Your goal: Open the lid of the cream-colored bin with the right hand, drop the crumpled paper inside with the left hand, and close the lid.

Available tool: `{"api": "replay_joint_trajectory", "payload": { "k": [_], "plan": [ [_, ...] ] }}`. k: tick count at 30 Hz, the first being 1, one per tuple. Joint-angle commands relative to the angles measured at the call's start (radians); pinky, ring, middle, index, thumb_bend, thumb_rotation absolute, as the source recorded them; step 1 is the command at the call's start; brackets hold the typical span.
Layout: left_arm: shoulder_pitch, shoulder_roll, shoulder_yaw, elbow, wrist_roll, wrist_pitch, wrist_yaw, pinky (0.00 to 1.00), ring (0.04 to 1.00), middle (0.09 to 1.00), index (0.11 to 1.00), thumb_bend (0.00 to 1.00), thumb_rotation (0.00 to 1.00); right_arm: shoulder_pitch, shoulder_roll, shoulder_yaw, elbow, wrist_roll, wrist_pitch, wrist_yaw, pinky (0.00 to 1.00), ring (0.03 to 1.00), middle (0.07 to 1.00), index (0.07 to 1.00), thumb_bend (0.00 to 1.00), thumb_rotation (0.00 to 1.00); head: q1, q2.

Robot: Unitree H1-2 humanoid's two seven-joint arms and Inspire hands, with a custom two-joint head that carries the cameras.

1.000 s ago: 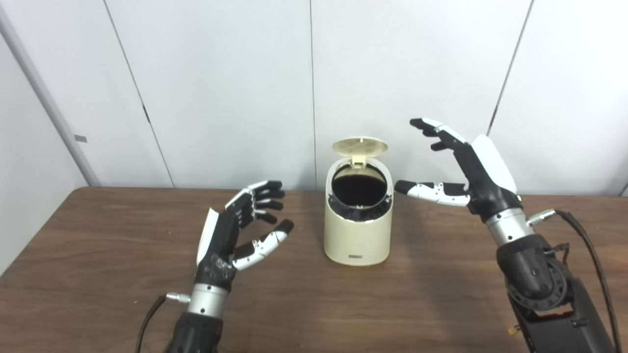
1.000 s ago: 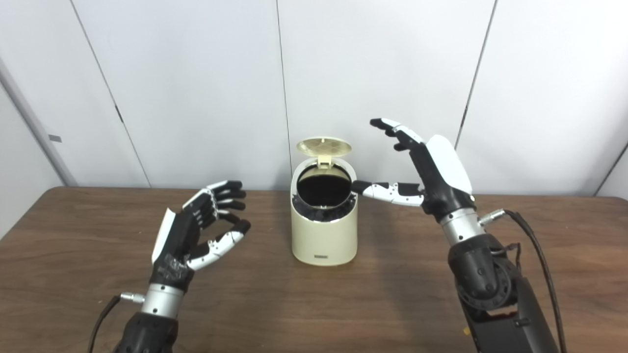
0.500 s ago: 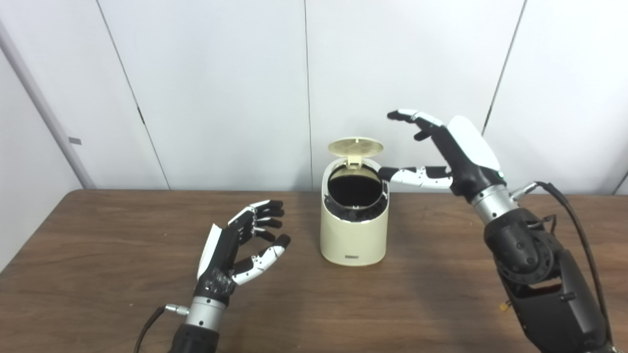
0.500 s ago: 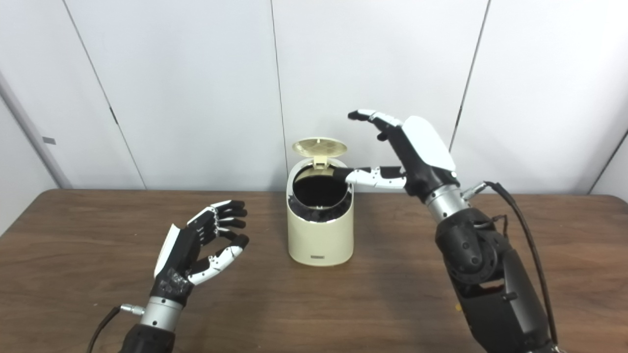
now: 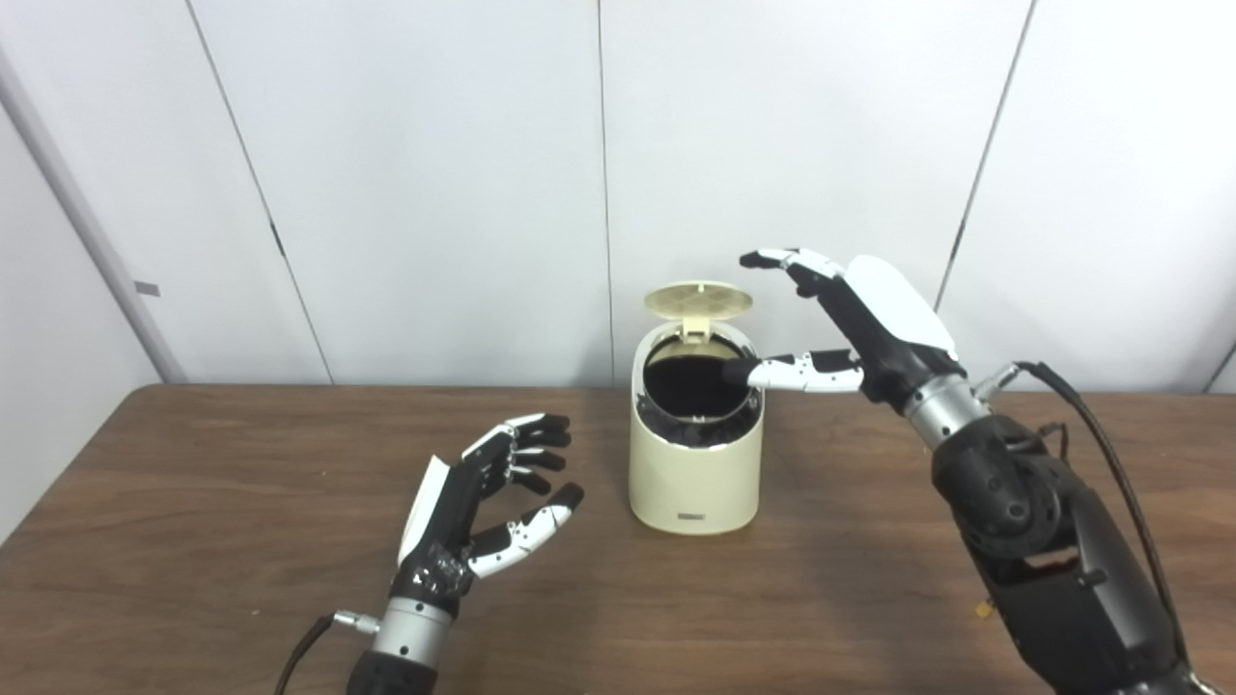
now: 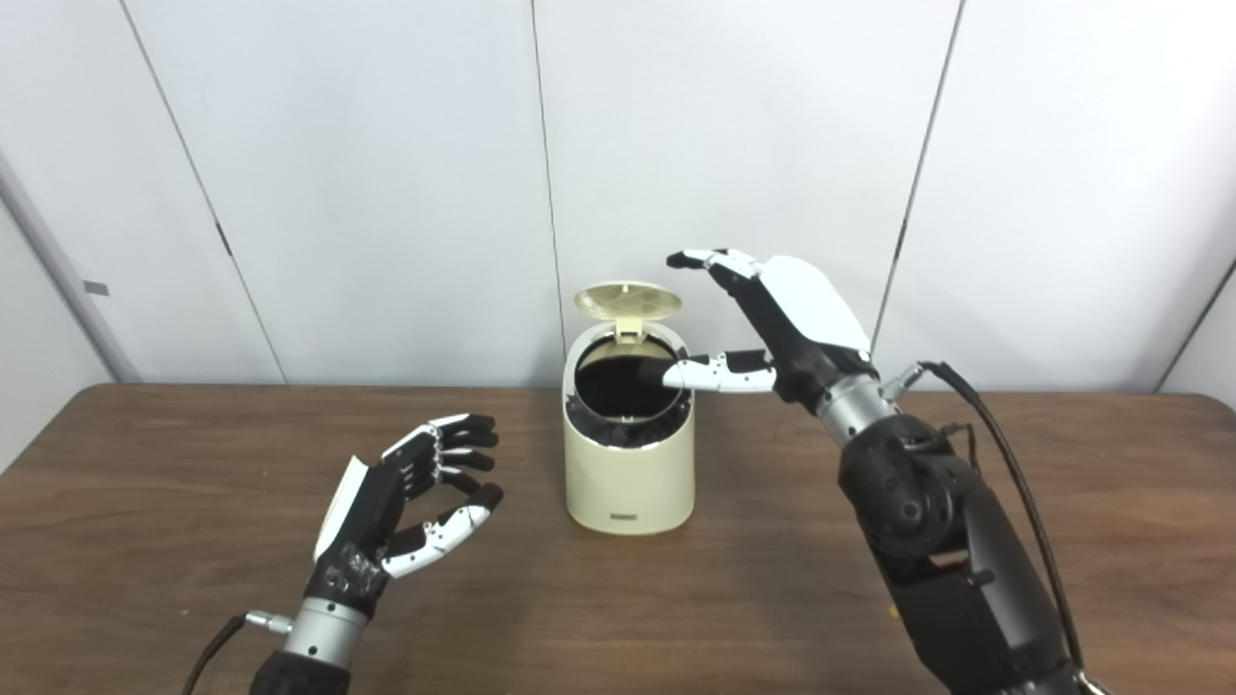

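At centre frame the cream-colored bin (image 5: 693,454) stands on the wooden table (image 5: 193,502) with its lid (image 5: 697,299) raised at the back and the dark mouth exposed. The right hand (image 5: 855,323), entering from the lower right, has swung in toward the bin over the last second: its fingers (image 5: 772,259), spread and empty, now reach just above and to the right of the raised lid, while its thumb lies across the right rim of the opening. Whether the thumb touches the rim cannot be told.

The left hand (image 5: 483,512), lower left of centre, has drawn back slightly toward the bottom of the frame; its fingers are loosely curled and apart, holding nothing. No crumpled paper shows on the table or in either hand, and nothing can be made out in the black interior, so the drop appears done and the closing of the lid looks to be the step at hand.

Behind the bin, a white panelled wall (image 5: 435,174) closes off the upper half of the frame, leaving little room past the hinge. The table is bare to left and right of the bin, and its near edge falls below the frame.
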Motion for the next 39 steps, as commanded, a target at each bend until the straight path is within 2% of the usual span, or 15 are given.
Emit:
{"api": "replay_joint_trajectory", "payload": {
  "k": [1,6,10,19,33,35,39],
  "plan": [
    [-0.032,0.007,-0.002,-0.007,0.013,-0.022,0.001,0.58,0.673,0.733,0.759,0.50,0.21,-0.063,-0.015,0.007,-0.010,-0.019,-0.016,-0.007,0.77,0.926,0.866,0.846,0.70,0.70,-0.001,0.001],
    [-0.035,0.008,-0.006,-0.004,0.012,-0.020,-0.005,0.58,0.676,0.736,0.759,0.50,0.22,-0.077,-0.017,0.028,0.003,-0.046,-0.033,-0.013,0.86,0.967,0.860,0.843,0.70,0.68,0.004,0.003],
    [-0.032,0.009,-0.013,-0.011,0.028,-0.006,-0.007,0.59,0.686,0.733,0.739,0.49,0.20,-0.084,-0.007,0.036,0.004,-0.044,-0.027,-0.007,0.88,0.992,0.865,0.841,0.70,0.66,0.006,0.005],
    [-0.034,0.006,-0.019,-0.006,0.028,-0.008,-0.006,0.59,0.687,0.734,0.745,0.49,0.21,-0.095,-0.009,0.060,-0.012,-0.054,-0.027,0.012,0.82,0.983,0.859,0.835,0.67,0.63,0.010,0.008],
    [-0.040,0.003,-0.026,-0.005,0.033,-0.011,-0.004,0.59,0.685,0.728,0.733,0.48,0.18,-0.080,-0.006,0.069,-0.072,-0.042,-0.038,0.042,0.83,0.975,0.838,0.821,0.70,0.70,0.017,0.015],
    [-0.040,0.003,-0.026,-0.004,0.030,-0.012,-0.005,0.59,0.682,0.730,0.734,0.48,0.18,-0.074,-0.006,0.070,-0.076,-0.039,-0.044,0.042,0.84,0.977,0.834,0.814,0.67,0.64,0.017,0.015],
    [-0.039,0.003,-0.026,-0.012,0.032,-0.008,-0.005,0.59,0.681,0.727,0.733,0.49,0.19,-0.062,-0.010,0.072,-0.092,-0.045,-0.060,0.041,0.84,0.970,0.819,0.800,0.66,0.60,0.020,0.023]
  ]
}}
